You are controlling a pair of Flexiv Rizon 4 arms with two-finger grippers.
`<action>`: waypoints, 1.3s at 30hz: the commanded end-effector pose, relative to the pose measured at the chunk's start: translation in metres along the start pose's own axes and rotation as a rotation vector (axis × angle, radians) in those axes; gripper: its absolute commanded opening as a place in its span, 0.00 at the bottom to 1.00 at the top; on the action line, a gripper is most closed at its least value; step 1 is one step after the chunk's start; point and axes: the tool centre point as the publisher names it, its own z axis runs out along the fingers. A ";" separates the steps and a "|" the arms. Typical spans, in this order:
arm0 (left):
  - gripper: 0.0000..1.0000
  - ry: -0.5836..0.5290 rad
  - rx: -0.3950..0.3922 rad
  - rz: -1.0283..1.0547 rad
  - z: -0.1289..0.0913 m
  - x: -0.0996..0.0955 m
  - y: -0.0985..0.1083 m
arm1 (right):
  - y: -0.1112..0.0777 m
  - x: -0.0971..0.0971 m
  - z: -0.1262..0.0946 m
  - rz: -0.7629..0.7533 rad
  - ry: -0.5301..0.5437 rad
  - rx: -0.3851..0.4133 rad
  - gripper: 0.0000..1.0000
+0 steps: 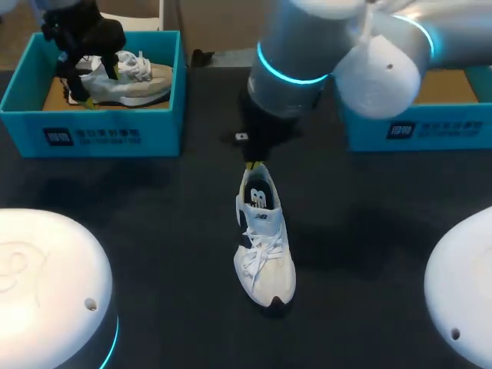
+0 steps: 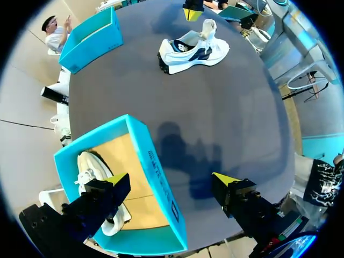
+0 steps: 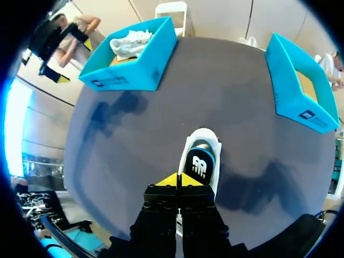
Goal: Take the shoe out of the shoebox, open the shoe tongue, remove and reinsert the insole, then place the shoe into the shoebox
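Observation:
A white sneaker (image 1: pixel 264 246) lies in the middle of the dark table, toe toward the near edge, its tongue and dark insole (image 3: pixel 199 164) showing. My right gripper (image 1: pixel 252 164) hangs just over the heel collar, shut, its yellow tips pressed together (image 3: pixel 178 180); I cannot see anything pinched between them. My left gripper (image 1: pixel 100 83) hovers open over the left teal shoebox (image 1: pixel 92 132), which holds a second pale sneaker (image 1: pixel 134 77). In the left wrist view one finger (image 2: pixel 115 180) is above that sneaker (image 2: pixel 92 172) and the other (image 2: pixel 226 180) is outside the box wall (image 2: pixel 158 183).
Another teal shoebox (image 1: pixel 415 131) stands at the back right, partly behind my right arm. Two white rounded arm bases (image 1: pixel 46 284) (image 1: pixel 465 284) fill the near corners. Bare table lies on both sides of the central sneaker.

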 end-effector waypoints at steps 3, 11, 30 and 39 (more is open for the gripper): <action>1.00 0.001 0.000 0.001 0.001 -0.001 0.000 | 0.002 0.004 0.000 0.001 -0.065 0.002 0.00; 1.00 0.001 0.000 0.001 0.001 -0.001 0.000 | -0.005 -0.013 0.026 -0.026 -0.115 -0.031 0.00; 1.00 0.001 0.000 0.001 0.001 -0.001 0.000 | -0.022 -0.029 0.042 -0.018 -0.209 -0.035 0.00; 1.00 0.001 0.000 0.001 0.001 -0.001 0.000 | -0.020 -0.036 0.081 -0.043 -0.305 -0.053 0.00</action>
